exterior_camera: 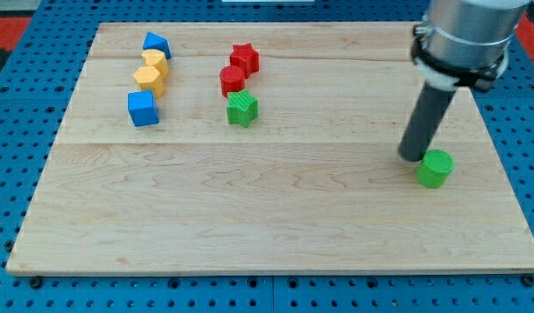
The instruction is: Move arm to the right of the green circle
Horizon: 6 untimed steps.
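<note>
The green circle (435, 168) is a short green cylinder lying near the view's right edge of the wooden board (276, 217). My dark rod comes down from the view's top right, and my tip (410, 156) rests on the board just to the left of the green circle and slightly above it, almost touching it.
A green star (243, 109), a red circle (232, 80) and a red star (244, 58) cluster at the top middle. At the top left lie a blue block (156, 43), two yellow blocks (153, 61) (149, 78) and a blue cube (143, 109).
</note>
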Tool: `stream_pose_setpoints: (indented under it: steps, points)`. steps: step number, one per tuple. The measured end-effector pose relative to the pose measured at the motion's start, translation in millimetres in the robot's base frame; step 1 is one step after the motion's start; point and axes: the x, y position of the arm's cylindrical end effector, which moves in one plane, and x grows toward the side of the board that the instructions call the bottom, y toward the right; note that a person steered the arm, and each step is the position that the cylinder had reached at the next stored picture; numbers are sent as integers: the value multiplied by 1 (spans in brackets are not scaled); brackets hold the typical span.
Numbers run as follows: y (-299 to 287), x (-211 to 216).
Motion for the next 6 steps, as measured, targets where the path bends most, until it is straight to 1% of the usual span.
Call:
stream_pose_setpoints:
  steps: [1,2,3,4,5,6]
  points:
    - [6,-13]
    - [-13,37]
    - [-16,29]
    - [4,-9]
    - [75,44]
    - [55,66]
